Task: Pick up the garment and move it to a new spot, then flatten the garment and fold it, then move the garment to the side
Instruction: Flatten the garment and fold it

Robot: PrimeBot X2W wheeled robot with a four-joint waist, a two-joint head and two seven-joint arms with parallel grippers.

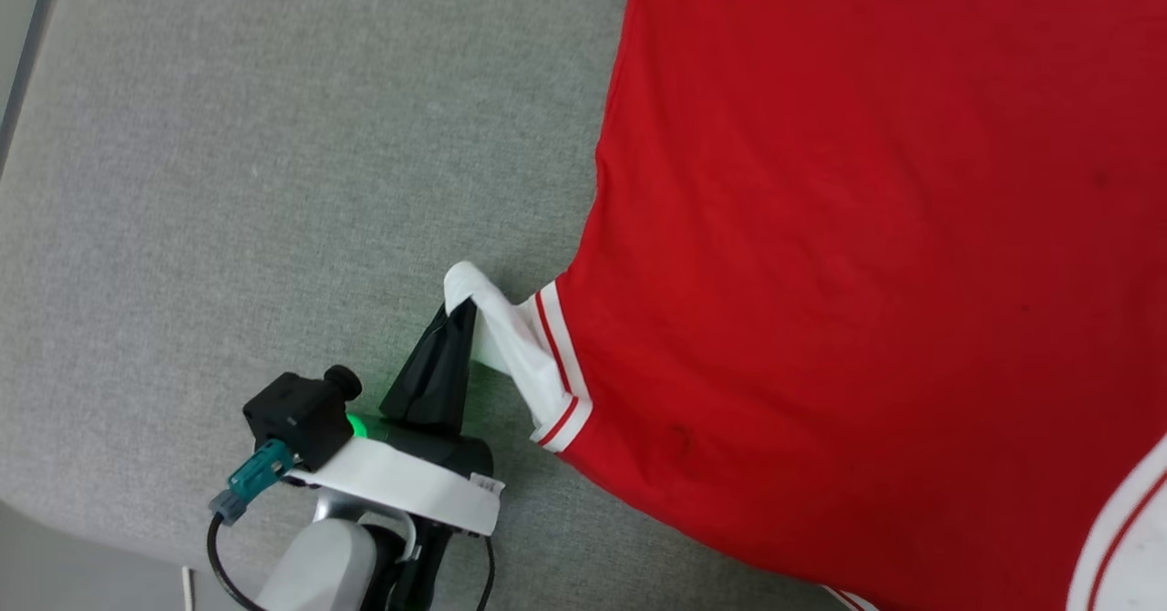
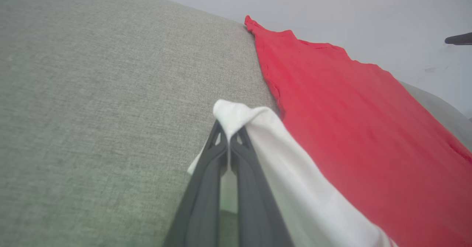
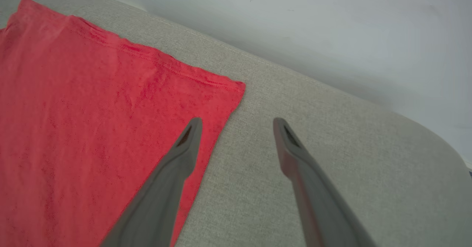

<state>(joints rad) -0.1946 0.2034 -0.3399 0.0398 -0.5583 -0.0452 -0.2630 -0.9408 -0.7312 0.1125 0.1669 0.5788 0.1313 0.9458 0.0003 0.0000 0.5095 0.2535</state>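
The garment [image 1: 866,228] is spread on the grey fabric surface [image 1: 273,182] with a plain red face turned up (only faintly creased). Its body is laid flat and smooth. One white sleeve [image 1: 511,337], edged with red-and-white striped trim, is drawn out sideways from the body. The sleeve's tip is raised off the surface and pinched between the closed fingers of the left gripper [image 1: 460,312]. In the right wrist view a stitched hem is seen ending in a square corner [image 3: 236,86].

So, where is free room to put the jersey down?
Free: the wide grey cushion left of the jersey, up from the left hand; also the strip between its hem and the wall. Crowded: by the pinched sleeve.
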